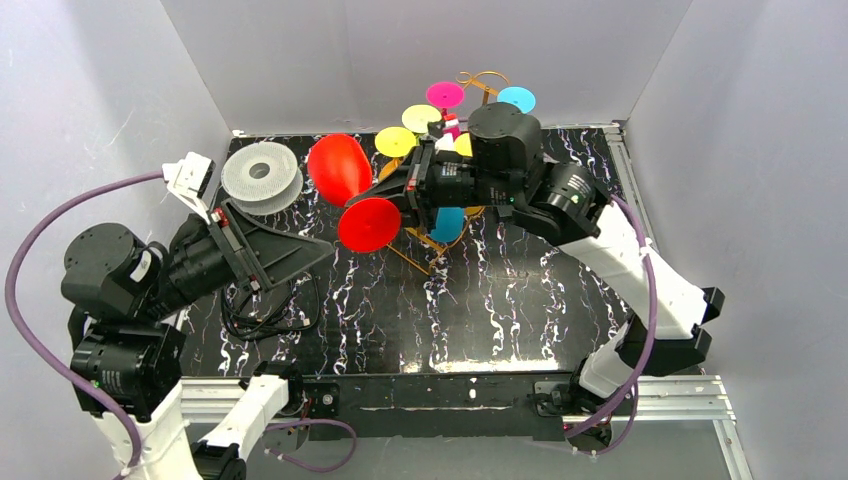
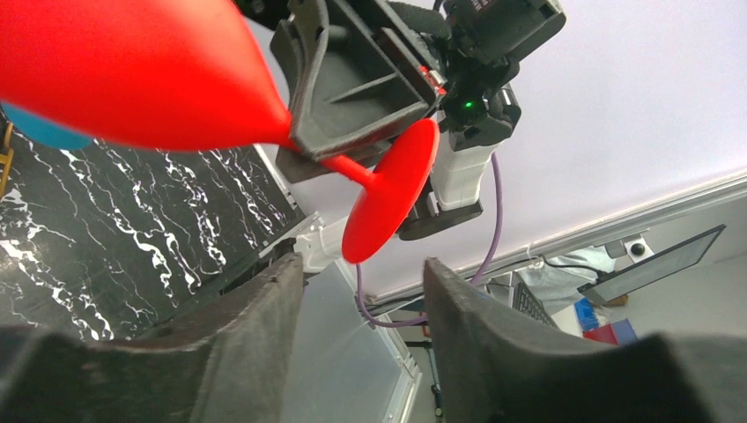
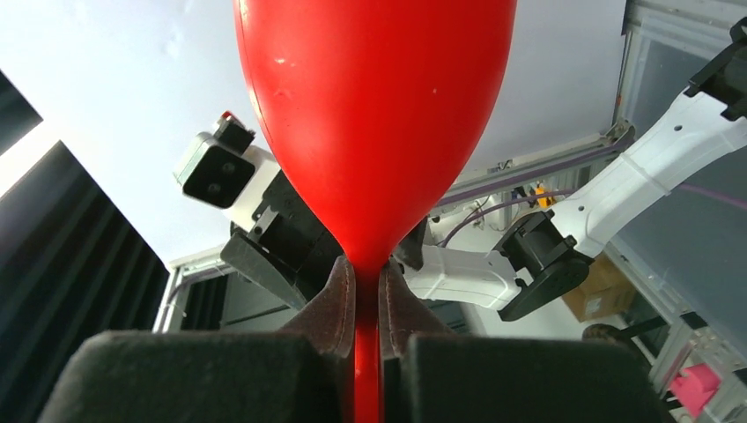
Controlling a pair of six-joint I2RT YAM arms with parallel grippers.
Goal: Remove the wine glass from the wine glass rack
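Right gripper (image 3: 367, 282): clamped on red wine glass (image 3: 374, 115) stem, bowl beyond its fingertips.
Left gripper (image 2: 361, 273): jaws parted, empty, glass foot just ahead.
Wine glass rack (image 1: 412, 258): behind right gripper.

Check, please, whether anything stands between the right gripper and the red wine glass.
Nothing visible does: the right gripper is already shut on the stem of the red wine glass, with its fingers touching the stem on both sides.

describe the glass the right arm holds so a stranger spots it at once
Above the black marbled table, look left of the golden wire rack, where the right gripper is shut on a stem. That wine glass is red and lies sideways in the air, while the other glasses, yellow, pink and blue, sit on the rack.
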